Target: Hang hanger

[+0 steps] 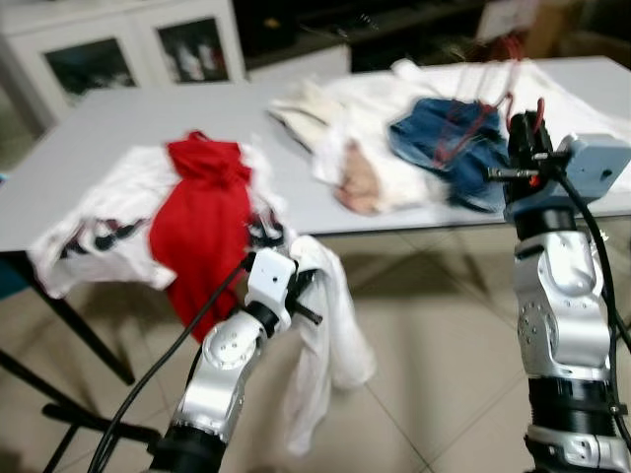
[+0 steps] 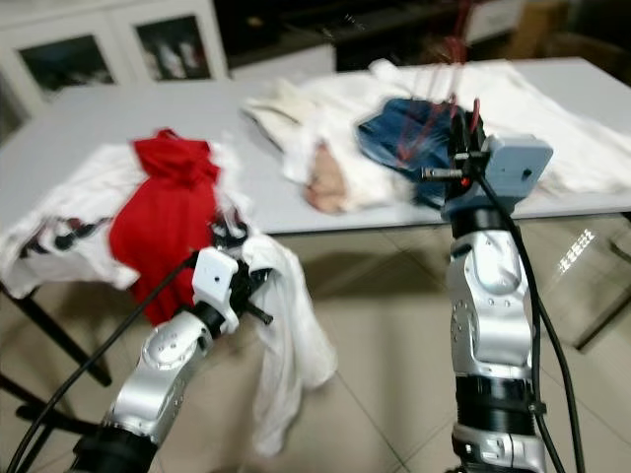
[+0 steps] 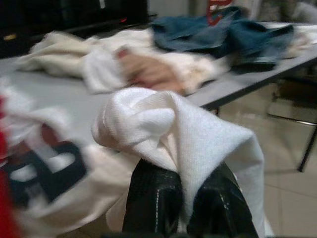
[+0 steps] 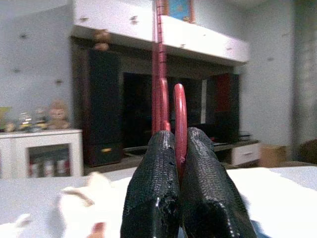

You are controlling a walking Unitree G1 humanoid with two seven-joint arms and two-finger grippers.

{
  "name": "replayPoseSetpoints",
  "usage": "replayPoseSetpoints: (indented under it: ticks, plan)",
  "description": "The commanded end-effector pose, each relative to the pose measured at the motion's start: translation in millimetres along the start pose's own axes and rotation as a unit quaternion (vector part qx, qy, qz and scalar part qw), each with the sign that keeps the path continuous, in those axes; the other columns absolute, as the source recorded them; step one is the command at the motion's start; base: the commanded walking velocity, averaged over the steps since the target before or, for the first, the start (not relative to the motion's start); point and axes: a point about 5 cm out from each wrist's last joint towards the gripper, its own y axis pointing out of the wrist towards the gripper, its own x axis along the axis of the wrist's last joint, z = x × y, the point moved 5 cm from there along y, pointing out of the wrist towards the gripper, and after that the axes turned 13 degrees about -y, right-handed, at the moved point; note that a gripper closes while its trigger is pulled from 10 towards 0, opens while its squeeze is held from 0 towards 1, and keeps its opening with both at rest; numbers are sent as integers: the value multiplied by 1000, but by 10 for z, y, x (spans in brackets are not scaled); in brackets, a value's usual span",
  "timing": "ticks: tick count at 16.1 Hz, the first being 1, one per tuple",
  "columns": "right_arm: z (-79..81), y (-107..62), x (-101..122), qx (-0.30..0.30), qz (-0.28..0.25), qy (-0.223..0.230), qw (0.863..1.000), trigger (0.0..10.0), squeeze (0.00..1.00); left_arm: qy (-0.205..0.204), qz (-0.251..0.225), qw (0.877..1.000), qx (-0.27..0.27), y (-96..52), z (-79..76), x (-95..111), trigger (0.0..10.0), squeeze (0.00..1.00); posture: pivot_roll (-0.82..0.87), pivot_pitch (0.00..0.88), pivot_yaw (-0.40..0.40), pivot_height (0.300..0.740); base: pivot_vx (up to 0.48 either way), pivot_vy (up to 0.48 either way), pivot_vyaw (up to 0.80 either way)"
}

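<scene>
My right gripper [image 1: 527, 128] is raised over the table's front edge, shut on a red hanger [image 4: 159, 69] that stands up between its fingers [image 4: 213, 193]. The hanger's thin red wire [image 1: 473, 108] blurs above the blue jeans [image 1: 444, 138]. My left gripper [image 1: 301, 286] is low, in front of the table, shut on a white garment [image 1: 330, 345] that hangs down toward the floor. In the left wrist view the white cloth [image 3: 168, 129] bunches over the two black fingers [image 3: 148, 203].
The grey table [image 1: 128, 128] carries a red garment [image 1: 202, 212] on a white printed shirt [image 1: 99, 222], cream clothes [image 1: 345, 148] and the jeans. White cabinets [image 1: 118, 49] stand behind. Tiled floor [image 1: 434, 355] lies in front; black table legs [image 1: 84, 340] at left.
</scene>
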Motion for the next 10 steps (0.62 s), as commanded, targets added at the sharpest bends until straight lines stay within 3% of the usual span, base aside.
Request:
replayPoseSetpoints:
  ticks: [1,5,7,10]
  plan:
    - [76,27,57,17,-10,0,1000,10000,0,4,-11,1000,7,1,42,72,10000,0,79,0,54,740,398,0,0]
    - [79,20,36,19,-6,-1,1000,10000,0,13,-32,999,-10,67,-57,234,10000,0,75,1,51,740,396,0,0]
    - [84,12,14,20,-2,-1,1000,10000,0,10,-64,998,-22,131,-132,466,10000,0,76,2,54,740,373,0,0]
    - [86,2,-5,19,1,0,1000,10000,0,10,-105,994,-15,215,-73,791,10000,0,77,1,55,740,374,0,0]
